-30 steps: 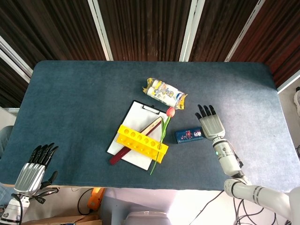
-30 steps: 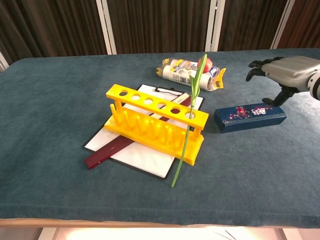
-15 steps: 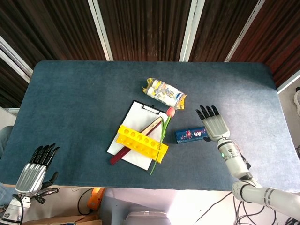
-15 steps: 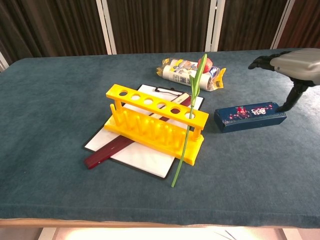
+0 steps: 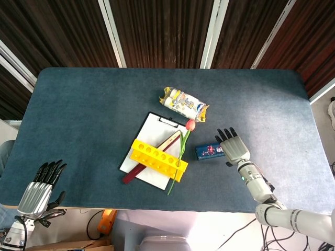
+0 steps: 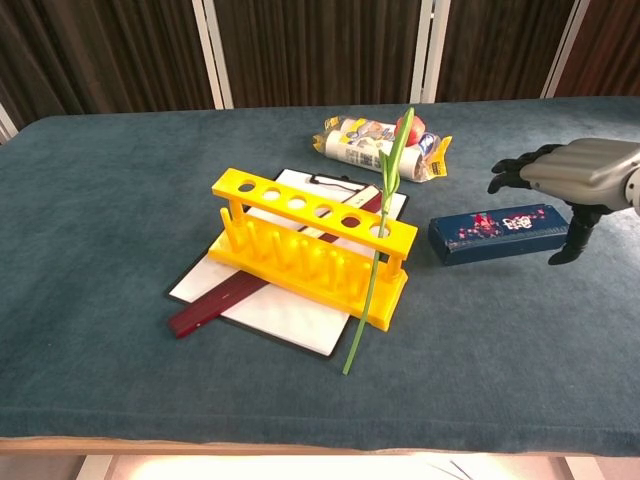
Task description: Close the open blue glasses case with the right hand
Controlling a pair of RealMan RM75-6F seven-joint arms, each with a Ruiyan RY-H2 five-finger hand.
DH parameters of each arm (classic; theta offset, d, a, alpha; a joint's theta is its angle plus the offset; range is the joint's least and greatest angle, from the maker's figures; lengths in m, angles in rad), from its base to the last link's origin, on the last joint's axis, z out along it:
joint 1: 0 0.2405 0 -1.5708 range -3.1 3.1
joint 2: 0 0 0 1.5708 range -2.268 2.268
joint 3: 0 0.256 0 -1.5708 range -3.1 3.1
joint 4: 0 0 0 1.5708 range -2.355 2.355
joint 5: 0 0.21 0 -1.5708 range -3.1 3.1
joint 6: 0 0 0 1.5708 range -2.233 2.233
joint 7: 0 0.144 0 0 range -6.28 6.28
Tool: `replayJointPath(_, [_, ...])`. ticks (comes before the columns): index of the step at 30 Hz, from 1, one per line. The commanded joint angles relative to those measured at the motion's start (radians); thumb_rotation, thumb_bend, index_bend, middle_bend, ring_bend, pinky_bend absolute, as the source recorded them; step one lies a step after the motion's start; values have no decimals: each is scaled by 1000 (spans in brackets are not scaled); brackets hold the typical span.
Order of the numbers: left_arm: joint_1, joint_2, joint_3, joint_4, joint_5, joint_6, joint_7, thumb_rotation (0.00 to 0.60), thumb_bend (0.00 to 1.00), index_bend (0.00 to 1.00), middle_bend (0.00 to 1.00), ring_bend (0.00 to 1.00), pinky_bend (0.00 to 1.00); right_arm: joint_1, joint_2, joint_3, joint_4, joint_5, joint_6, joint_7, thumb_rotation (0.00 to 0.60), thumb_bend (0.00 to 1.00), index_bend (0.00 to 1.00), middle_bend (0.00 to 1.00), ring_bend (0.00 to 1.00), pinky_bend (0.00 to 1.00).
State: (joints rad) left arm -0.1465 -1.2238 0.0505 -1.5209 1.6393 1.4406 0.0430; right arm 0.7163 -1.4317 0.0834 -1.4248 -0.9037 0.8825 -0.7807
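The blue glasses case (image 5: 208,151) (image 6: 500,234) lies flat on the table, right of the yellow rack, with its lid down. My right hand (image 5: 234,148) (image 6: 572,176) hovers over the case's right end, fingers spread and holding nothing. In the chest view its thumb points down just in front of the case's right end; whether it touches the case I cannot tell. My left hand (image 5: 39,188) hangs at the table's near left corner, fingers extended and empty. It shows only in the head view.
A yellow test-tube rack (image 5: 158,159) (image 6: 312,246) sits on a white clipboard (image 5: 152,136) with a dark red strip under it. A tulip (image 5: 189,125) leans across the rack. A snack packet (image 5: 184,103) (image 6: 383,146) lies behind the case.
My right hand has shifted a little toward me, over the case's right end. The case and my left hand have stayed in place.
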Motion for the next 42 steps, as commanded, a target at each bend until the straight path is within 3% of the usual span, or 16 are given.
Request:
replayJointPath(1, [0, 0, 0, 0, 0, 1, -1, 600, 361, 0, 0, 0, 16, 17, -21, -3, 17, 24, -8, -17, 600, 357, 299, 0, 0, 0])
replayJointPath(4, [1, 0, -2, 1, 0, 4, -1, 600, 382, 0, 0, 0, 17, 27, -36, -6, 29, 40, -2, -28, 600, 422, 358, 0, 0, 0])
replayJointPath(9, [1, 0, -2, 1, 1, 7, 2, 600, 406, 0, 0, 0, 17, 31, -59, -4, 44, 47, 29, -27, 600, 532, 569, 3, 0, 0])
replayJointPath(11, [1, 0, -2, 1, 0, 6, 4, 600, 406, 0, 0, 0, 17, 31, -63, -8, 47, 44, 35, -25, 600, 552, 605, 9, 0, 0])
replayJointPath(13, [1, -1, -2, 1, -1, 4, 5, 600, 406, 0, 0, 0, 17, 30, -61, -10, 43, 41, 34, -15, 600, 553, 576, 12, 0, 0])
replayJointPath(16, [0, -1, -1, 1, -3, 1, 8, 600, 406, 0, 0, 0, 17, 30, -45, -18, 29, 39, 19, 0, 600, 521, 314, 7, 0, 0])
replayJointPath(18, [0, -1, -1, 0, -2, 2, 9, 600, 407, 0, 0, 0, 17, 31, -34, -20, 16, 39, 18, 7, 600, 392, 91, 0, 0, 0])
replayJointPath(20, [0, -1, 0, -1, -1, 1, 9, 600, 406, 0, 0, 0, 17, 28, -22, -21, -1, 31, 24, 18, 600, 278, 13, 0, 0, 0])
replayJointPath(23, [0, -1, 0, -1, -1, 1, 9, 600, 406, 0, 0, 0, 17, 15, 5, -27, -42, 7, 53, 36, 600, 187, 0, 0, 0, 0])
replayJointPath(28, [2, 2, 0, -1, 0, 7, 4, 600, 406, 0, 0, 0, 17, -55, 80, -59, -155, -99, 177, 83, 600, 176, 0, 0, 0, 0])
replayJointPath(33, [8, 7, -1, -3, 0, 18, 1, 600, 405, 0, 0, 0, 17, -273, 172, -169, -270, -303, 509, 163, 600, 176, 0, 0, 0, 0])
replayJointPath(38, [13, 13, 1, -10, 3, 28, -1, 600, 405, 0, 0, 0, 17, -485, 184, -251, -201, -433, 761, 313, 600, 176, 0, 0, 0, 0])
replayJointPath(42, [18, 19, 2, -15, 5, 36, -1, 600, 405, 0, 0, 0, 17, -542, 177, -252, -133, -480, 801, 401, 600, 176, 0, 0, 0, 0])
